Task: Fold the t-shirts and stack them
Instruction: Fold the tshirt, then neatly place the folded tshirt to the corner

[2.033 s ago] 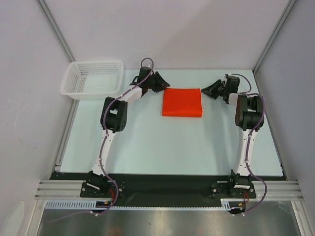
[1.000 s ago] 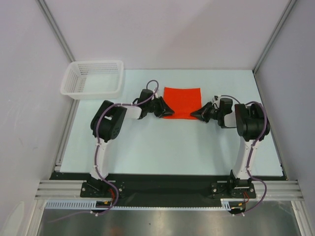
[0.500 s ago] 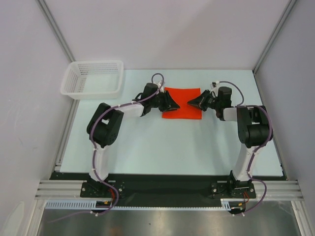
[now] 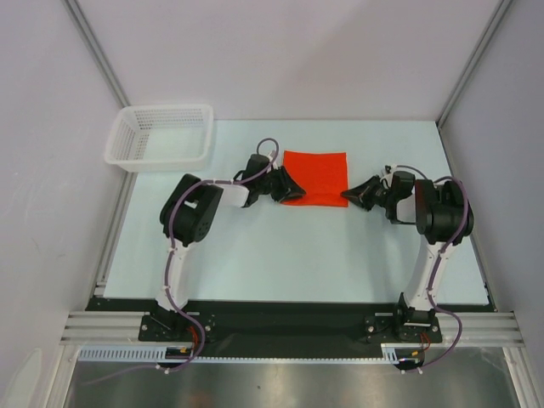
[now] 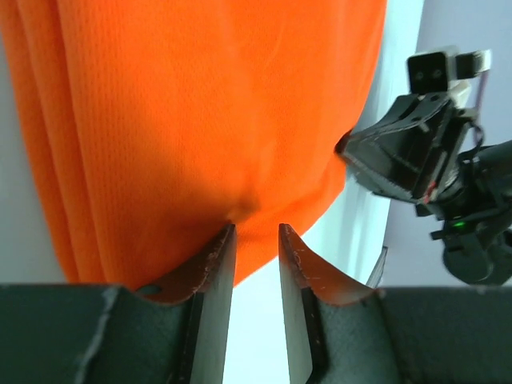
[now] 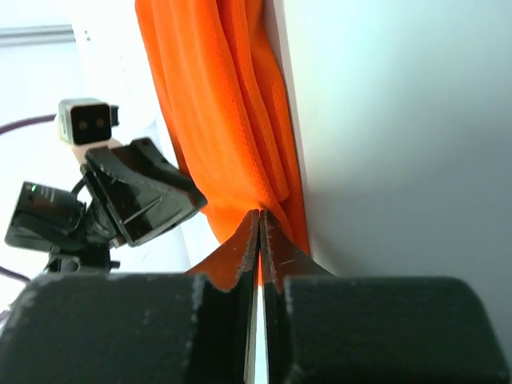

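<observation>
Fingers (image 6: 240, 250) of the right gripper (image 6: 259, 214) are pinching the limp, thin t-shirt's (image 4: 315, 174) corner farthest from the mesh basket (image 4: 157, 161); the left gripper's (image 5: 256, 228) are gaping narrowly, probably needing every layer caught.

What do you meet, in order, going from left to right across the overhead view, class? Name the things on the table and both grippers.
basket → left gripper → t-shirt → right gripper

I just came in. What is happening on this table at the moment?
A two-armed robot works on a folded orange t-shirt lying on the table. The right end effector is shut on its near right corner. The left end effector is at the near left corner, slightly open, not gripping. A white basket stands far left.
</observation>
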You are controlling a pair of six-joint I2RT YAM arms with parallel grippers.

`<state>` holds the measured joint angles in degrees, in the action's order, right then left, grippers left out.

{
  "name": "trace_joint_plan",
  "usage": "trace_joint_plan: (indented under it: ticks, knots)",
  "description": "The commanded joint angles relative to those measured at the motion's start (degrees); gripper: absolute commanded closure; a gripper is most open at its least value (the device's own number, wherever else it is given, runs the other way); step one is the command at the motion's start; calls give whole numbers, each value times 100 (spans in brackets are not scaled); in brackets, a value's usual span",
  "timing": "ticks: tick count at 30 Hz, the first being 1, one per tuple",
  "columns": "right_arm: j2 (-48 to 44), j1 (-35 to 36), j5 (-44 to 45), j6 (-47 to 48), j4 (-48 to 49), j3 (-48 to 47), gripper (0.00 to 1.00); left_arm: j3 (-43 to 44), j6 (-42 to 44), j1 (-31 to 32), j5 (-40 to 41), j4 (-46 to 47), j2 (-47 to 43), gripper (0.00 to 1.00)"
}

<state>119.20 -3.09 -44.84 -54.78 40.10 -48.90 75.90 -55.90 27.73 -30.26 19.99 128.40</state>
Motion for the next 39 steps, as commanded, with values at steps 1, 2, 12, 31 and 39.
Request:
trace_joint_plan:
  ticks: [1,2,12,31,39]
  knots:
    - [-554,10,28,397,-560,-311,96,-32,553,-65,90,-793,-612,66]
    - [-660,19,54,451,-738,-565,96,12,658,-74,64,-925,-710,65]
    - [725,599,239,-14,-935,-2631,96,1584,537,-531,-129,-1366,114,64]
    - [158,-331,222,2110,-3585,-2958,83,2394,1764,-962,336,-3262,371,61]
    - [-195,-403,161,3957,-6303,-3336,25,1377,2557,-988,627,-4468,-1464,51]
